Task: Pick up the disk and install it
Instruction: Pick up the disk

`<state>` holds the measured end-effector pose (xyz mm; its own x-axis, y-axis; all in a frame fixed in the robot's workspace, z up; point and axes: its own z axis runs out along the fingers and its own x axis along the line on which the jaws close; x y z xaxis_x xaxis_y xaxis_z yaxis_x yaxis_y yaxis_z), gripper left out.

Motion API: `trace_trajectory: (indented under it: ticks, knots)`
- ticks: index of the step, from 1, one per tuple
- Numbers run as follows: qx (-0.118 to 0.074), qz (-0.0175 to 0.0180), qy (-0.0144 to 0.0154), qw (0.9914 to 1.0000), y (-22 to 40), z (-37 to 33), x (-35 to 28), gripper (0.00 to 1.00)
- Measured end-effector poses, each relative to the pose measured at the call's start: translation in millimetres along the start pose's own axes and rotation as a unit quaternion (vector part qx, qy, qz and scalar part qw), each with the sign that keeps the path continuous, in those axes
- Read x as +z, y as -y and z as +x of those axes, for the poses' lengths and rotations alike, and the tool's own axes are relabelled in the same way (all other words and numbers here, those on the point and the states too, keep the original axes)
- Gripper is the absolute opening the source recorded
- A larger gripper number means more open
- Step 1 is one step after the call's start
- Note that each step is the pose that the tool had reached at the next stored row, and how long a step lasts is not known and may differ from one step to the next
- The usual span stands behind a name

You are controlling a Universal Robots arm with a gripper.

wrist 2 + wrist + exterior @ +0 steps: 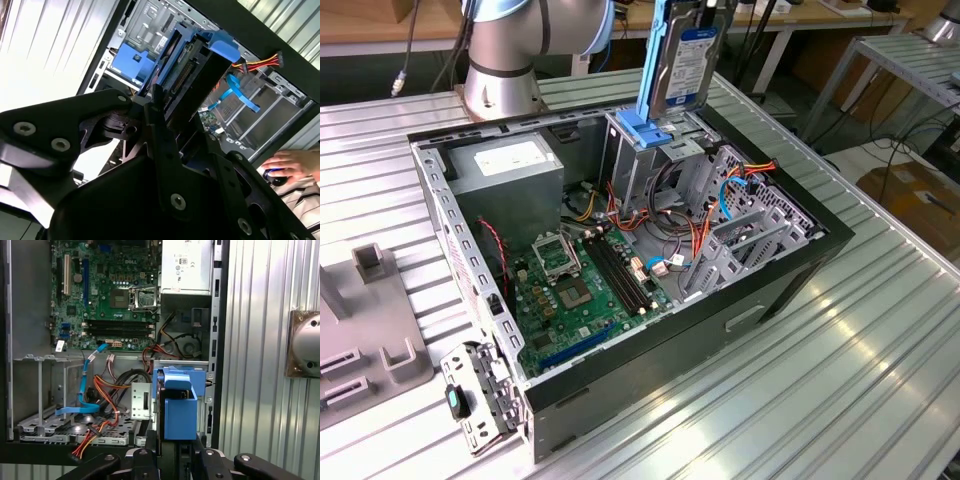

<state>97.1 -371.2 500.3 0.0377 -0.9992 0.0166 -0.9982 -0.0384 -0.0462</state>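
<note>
The disk (682,62) hangs upright over the open computer case (790,262), white label with blue band facing the exterior view's right and blue rails along its edges. Its lower end sits just above the blue latch (645,135) on the metal drive cage (650,165). In both wrist views my gripper (172,449) is shut on the disk (177,410), black fingers (145,456) pressed to either side. The second wrist view looks along the disk (187,75) edge-on, connector end facing up toward the camera, with my gripper (172,112) clamped on it.
Inside the case are the grey power supply (510,165), the green motherboard (575,290) and loose red, orange and blue cables (705,215). The arm's base (505,70) stands behind the case. Grey fixtures (380,350) sit at the exterior view's left. A person's hand (290,162) rests beyond the case.
</note>
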Motion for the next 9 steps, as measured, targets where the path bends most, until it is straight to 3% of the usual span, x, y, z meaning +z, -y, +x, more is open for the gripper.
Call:
trace_trajectory:
  ticks: [9]
  knots:
    - [0.0,0.0,-0.0007,1.0,0.2,22.9,0.4,0.35]
